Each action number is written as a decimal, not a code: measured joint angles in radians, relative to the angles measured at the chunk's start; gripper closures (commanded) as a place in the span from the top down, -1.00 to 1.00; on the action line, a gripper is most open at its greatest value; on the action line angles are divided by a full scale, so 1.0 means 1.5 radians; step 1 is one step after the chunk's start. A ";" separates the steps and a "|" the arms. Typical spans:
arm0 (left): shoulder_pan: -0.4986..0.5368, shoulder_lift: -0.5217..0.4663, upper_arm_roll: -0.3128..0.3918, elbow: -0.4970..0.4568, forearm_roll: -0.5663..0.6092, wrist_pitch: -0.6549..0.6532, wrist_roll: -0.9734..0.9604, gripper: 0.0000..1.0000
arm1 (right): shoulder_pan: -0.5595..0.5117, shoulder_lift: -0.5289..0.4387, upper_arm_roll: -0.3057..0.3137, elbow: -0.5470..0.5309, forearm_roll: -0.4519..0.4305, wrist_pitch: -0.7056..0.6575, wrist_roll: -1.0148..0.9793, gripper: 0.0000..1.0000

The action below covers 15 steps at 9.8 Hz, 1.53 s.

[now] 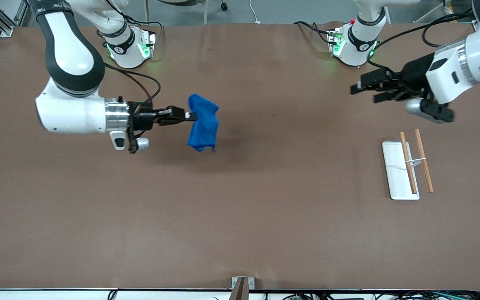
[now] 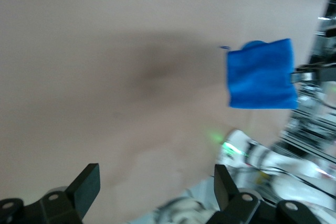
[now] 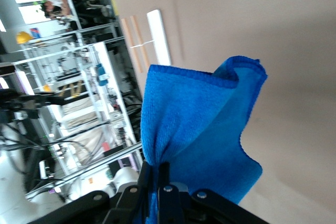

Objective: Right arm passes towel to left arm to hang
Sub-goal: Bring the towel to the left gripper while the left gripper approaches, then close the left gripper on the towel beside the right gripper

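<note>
The bright blue towel (image 1: 203, 123) hangs bunched in the air over the table, toward the right arm's end. My right gripper (image 1: 192, 116) is shut on its upper edge. In the right wrist view the towel (image 3: 205, 124) fills the middle, pinched between the closed fingers of the right gripper (image 3: 157, 174). My left gripper (image 1: 364, 92) is open and empty, held in the air near the left arm's base and pointing toward the towel. In the left wrist view its fingers stand wide apart (image 2: 156, 187), with the towel (image 2: 262, 74) well away from them.
A white tray (image 1: 395, 183) lies toward the left arm's end of the table, with a rack of two wooden rods (image 1: 408, 162) on and beside it. Both also show in the right wrist view (image 3: 159, 38). The brown table (image 1: 290, 187) is bare between the towel and the tray.
</note>
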 measured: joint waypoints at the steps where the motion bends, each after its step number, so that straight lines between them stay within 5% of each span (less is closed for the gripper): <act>1: -0.005 0.003 -0.003 -0.030 -0.059 0.000 0.001 0.98 | 0.008 0.000 0.013 0.000 0.072 0.001 0.000 -1.00; 7: -0.022 0.067 -0.055 -0.199 -0.366 0.054 0.161 0.98 | 0.034 0.003 0.082 0.001 0.336 0.006 0.000 -1.00; 15: -0.024 -0.028 -0.206 -0.382 -0.661 0.279 0.315 0.96 | 0.081 0.026 0.089 0.020 0.422 0.068 -0.042 -1.00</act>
